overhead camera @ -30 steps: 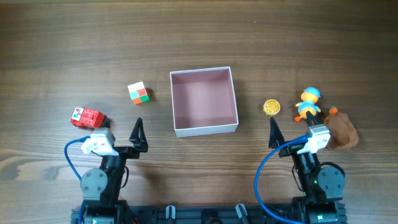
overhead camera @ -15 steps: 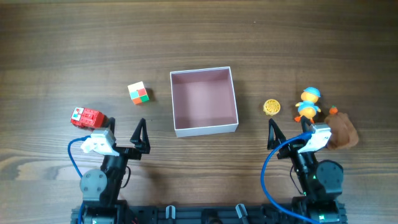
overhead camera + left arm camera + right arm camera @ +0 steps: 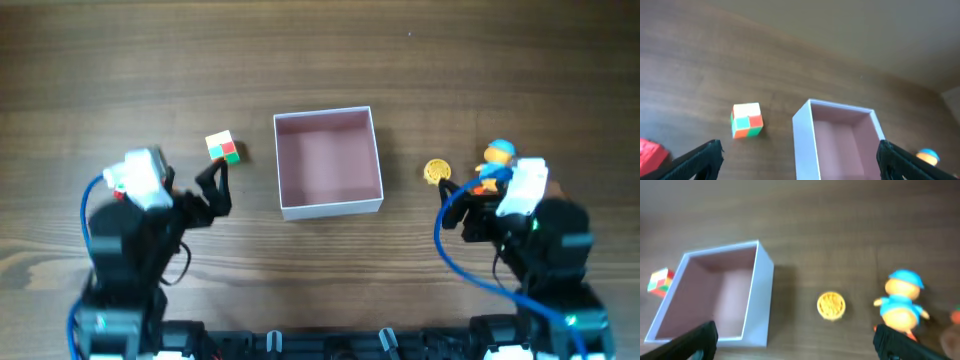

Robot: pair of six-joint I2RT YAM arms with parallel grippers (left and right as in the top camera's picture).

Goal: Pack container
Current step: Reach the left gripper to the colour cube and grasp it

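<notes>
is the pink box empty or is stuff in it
Empty: the container shows only bare pink floor in all three views; the cube and yellow disc lie outside it.

Colour cube (image 3: pixel 223 148), yellow disc (image 3: pixel 435 171) and duck toy (image 3: pixel 494 160) lie on wooden table (image 3: pixel 320 50).

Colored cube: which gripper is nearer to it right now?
Left. The left gripper sits just short of the colored cube; the right gripper is beyond the container, by the yellow disc.

Matte black bodies on left arm (image 3: pixel 125 255) and right arm (image 3: pixel 555 255). Each wrist carries a white block (image 3: pixel 140 175) and trails a looping blue cable (image 3: pixel 85 215). Black fingers (image 3: pixel 697 161) taper to points.
</notes>
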